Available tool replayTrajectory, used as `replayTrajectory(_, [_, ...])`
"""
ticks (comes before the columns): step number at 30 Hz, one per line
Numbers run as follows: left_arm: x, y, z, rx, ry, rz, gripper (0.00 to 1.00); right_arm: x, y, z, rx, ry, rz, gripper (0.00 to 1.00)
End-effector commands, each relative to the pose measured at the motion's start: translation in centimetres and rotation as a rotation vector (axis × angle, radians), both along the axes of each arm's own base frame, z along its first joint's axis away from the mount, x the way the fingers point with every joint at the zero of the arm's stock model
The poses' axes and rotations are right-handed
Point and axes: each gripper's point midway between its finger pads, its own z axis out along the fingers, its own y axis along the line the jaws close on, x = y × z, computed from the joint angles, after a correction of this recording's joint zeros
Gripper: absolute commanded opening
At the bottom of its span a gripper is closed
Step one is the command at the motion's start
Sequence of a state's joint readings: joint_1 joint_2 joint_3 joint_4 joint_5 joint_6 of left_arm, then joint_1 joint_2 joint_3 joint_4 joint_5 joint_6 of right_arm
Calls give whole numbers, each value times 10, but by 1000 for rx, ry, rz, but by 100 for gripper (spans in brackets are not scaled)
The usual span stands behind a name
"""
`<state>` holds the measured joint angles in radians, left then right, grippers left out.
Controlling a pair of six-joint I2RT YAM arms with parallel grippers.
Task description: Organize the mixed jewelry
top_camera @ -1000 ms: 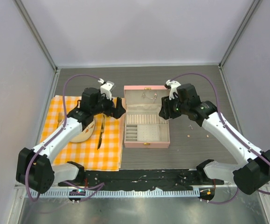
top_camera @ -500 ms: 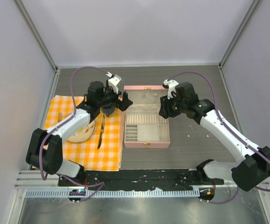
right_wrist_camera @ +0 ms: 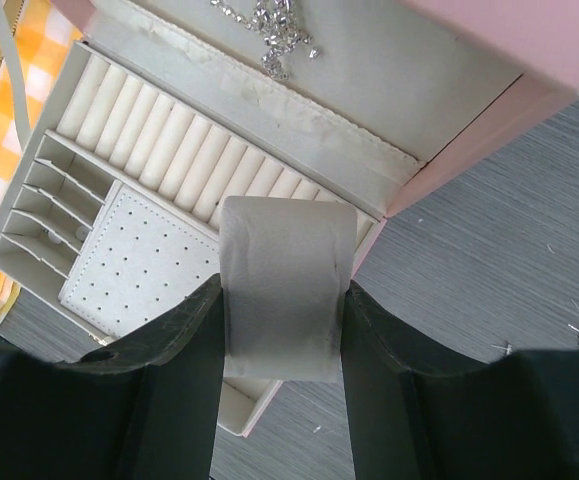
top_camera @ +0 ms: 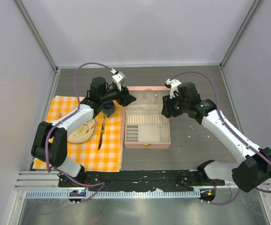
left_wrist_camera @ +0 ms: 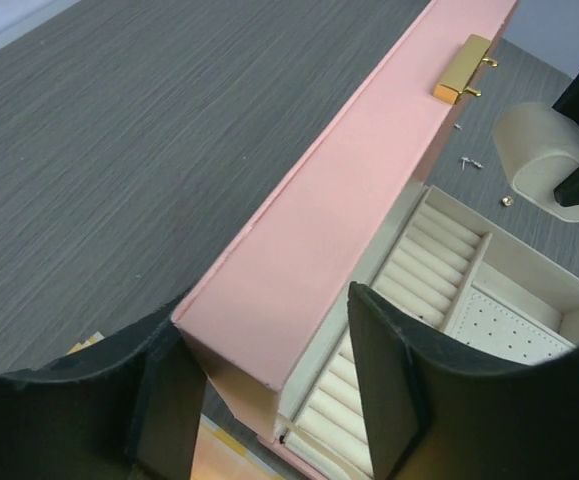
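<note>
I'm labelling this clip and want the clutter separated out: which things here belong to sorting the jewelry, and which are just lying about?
Job: pink box, cream cushion, silvery chain, small loose bits on the table.
Lying about: checked cloth, plate, knife, blue cup.

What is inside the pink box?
The pink box holds a row of cream ring rolls, small slots, a dotted pad and a sparkly silver chain. The pale cushion in the right jaws hides one corner.
</note>
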<state>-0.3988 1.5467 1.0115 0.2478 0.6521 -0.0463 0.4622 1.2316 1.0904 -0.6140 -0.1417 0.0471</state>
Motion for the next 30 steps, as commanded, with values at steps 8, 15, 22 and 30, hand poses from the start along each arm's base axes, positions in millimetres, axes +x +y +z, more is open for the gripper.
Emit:
replayTrajectory(8, [14,-10,25,-51,-82,-18,38,19,0,24,13,-80,-17,1])
replayTrajectory(15, [29,-10,25,-50,-64,37,12,23,-2,27,0,-82,-25,1])
replayTrajectory(22, [47,0,28,-90,-38,141,0,27,-6,24,-28,-91,-32,1])
replayTrajectory(30, [63,13,24,-119,-34,254,0,31,-11,19,-57,-94,-57,1])
